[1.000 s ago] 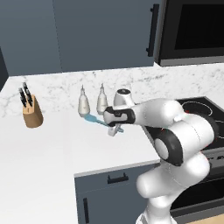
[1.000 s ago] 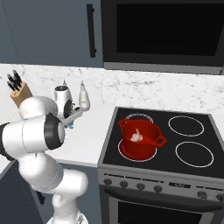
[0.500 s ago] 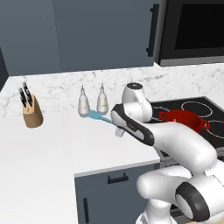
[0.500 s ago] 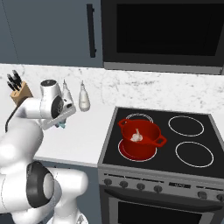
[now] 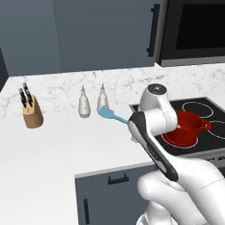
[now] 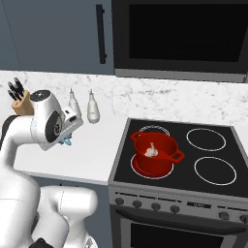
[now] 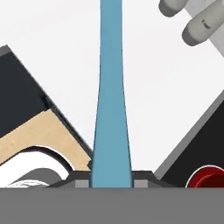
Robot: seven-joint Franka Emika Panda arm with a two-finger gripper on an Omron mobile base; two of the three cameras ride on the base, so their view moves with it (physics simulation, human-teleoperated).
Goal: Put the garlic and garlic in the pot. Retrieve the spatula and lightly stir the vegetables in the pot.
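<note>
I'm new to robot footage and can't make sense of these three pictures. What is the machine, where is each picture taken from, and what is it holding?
It is a white robot arm in a rendered kitchen. Two cameras sit behind it, left and right; the third rides on its hand. The gripper is shut on a light-blue spatula, held above the white counter. On the stove stands a red pot with garlic inside. A knife block and two shakers stand by the wall.

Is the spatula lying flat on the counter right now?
No, the spatula is lifted above the white counter, its handle clamped in the gripper beside the pot.
</note>
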